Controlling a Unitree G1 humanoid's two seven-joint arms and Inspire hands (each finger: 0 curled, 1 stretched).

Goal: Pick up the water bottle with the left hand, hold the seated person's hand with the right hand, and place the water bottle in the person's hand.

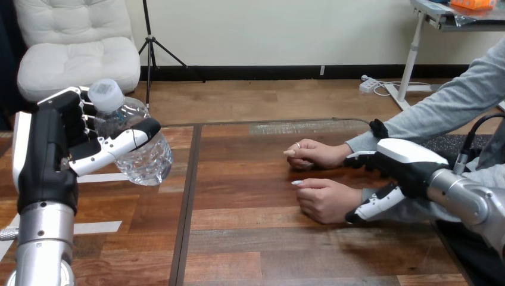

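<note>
My left hand (53, 149) is raised above the table's left side, its fingers and thumb curled round a clear water bottle (143, 152) with a white cap. The bottle is tilted and off the table. At the right, the person's nearer hand (324, 199) rests loosely fisted on the wood. My right hand (405, 164) is at its wrist, with fingers reaching toward the farther hand's wrist and the thumb open beside the nearer one. The person's farther hand (315, 154) lies on the table just behind it.
The wooden table (250, 250) has a dark seam (189, 208) running front to back between bottle and person. White tape strips (98, 226) lie on its left part. The person's grey sleeve (452, 101) comes in from the upper right.
</note>
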